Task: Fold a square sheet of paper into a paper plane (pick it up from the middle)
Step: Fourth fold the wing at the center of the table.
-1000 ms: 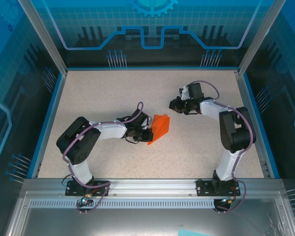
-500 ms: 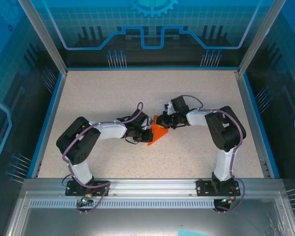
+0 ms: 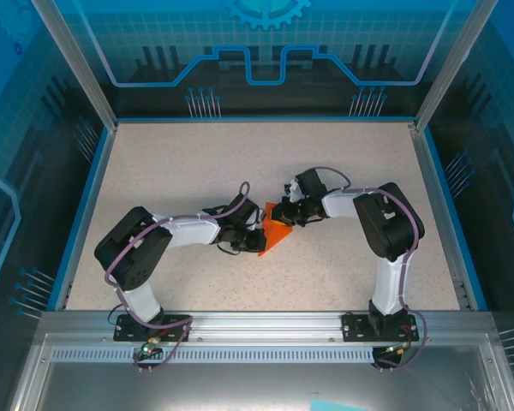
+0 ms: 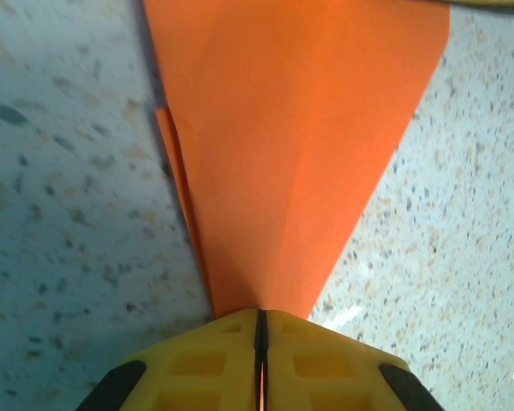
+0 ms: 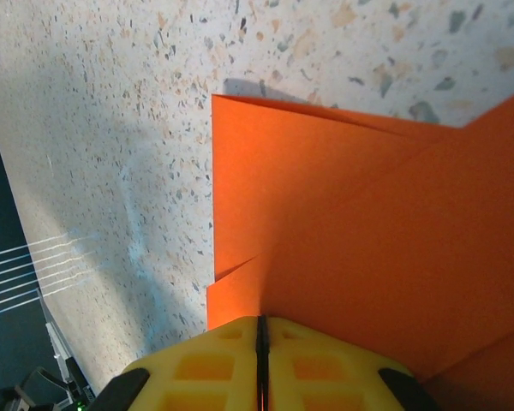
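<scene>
Top view: paper plane (image 3: 278, 234) sits approx mid-table, slightly toward the near side; narrow pointed end aims near-left, wide end far-right. Table (image 3: 180, 163) is speckled beige w/ a blue rim (image 3: 265, 119).

Both arms bend inward and meet at the plane. L arm comes in from the left, left gripper (image 3: 255, 236) at the narrow end. R arm comes in from the right, right gripper (image 3: 283, 217) at the wide end. The two grippers are near each other w/ the orange paper between them; purple cables (image 3: 240, 193) loop over both wrists.

L wrist view: left gripper (image 4: 259, 315) has yellow jaws pressed together, only a thin seam w/ a reddish line in it. The plane's (image 4: 300, 154) narrow end runs straight into that seam, so it's pinching the plane's tip. The paper widens away from the jaws, and the centre crease lines up w/ the seam. A second layer edge peeks out on the L side; shadow on the table beside it.

R wrist view: right gripper (image 5: 259, 318) jaws are also pressed together, dark thin seam; tips are at the paper's (image 5: 368, 223) edge, w/ orange on both sides of them. Can't tell if any paper is caught betw the jaws or if they're just touching it. Overlapping flaps visible, w/ a straight edge on the L and a small step near the jaws; table speckle beyond.
</scene>
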### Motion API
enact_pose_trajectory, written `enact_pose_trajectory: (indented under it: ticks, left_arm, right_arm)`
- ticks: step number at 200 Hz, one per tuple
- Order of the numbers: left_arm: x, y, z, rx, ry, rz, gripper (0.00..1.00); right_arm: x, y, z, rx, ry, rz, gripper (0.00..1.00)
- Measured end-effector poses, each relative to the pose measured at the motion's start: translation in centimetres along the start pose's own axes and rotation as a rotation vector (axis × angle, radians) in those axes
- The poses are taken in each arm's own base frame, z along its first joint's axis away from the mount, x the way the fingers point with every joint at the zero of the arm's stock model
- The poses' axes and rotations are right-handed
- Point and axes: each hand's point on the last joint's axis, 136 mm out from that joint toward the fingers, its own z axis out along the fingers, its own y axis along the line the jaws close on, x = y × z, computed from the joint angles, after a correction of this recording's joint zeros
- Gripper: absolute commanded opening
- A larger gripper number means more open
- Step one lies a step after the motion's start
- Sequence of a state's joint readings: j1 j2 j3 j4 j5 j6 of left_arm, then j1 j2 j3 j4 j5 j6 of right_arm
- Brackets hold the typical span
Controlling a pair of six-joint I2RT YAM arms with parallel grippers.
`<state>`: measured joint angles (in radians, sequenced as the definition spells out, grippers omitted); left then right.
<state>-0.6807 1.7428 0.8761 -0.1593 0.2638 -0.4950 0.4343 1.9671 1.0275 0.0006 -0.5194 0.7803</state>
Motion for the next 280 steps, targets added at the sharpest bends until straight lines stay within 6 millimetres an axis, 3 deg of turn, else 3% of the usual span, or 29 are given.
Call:
enact_pose_trajectory:
  ticks: [146,232,252,280]
  left_arm:
    - [1.8,-0.5,0.1,-0.113,-0.019,0.078,0.1]
    - [6.8,0.7,-2.0,-0.201,0.15,0.051,0.12]
    - [6.3,0.1,-2.5,-0.201,0.151,0.051,0.14]
    - [3.3,-2.6,-3.4,-0.146,0.078,0.068,0.16]
  right_arm:
    - [0.1,-0.2,0.0,0.02,0.005,-0.037,0.1]
    - [-0.2,-0.3,-0.2,0.036,-0.014,-0.05,0.11]
    - [-0.3,-0.2,-0.3,0.036,-0.02,-0.053,0.13]
    - [-0.5,-0.3,-0.8,0.037,-0.031,-0.049,0.17]
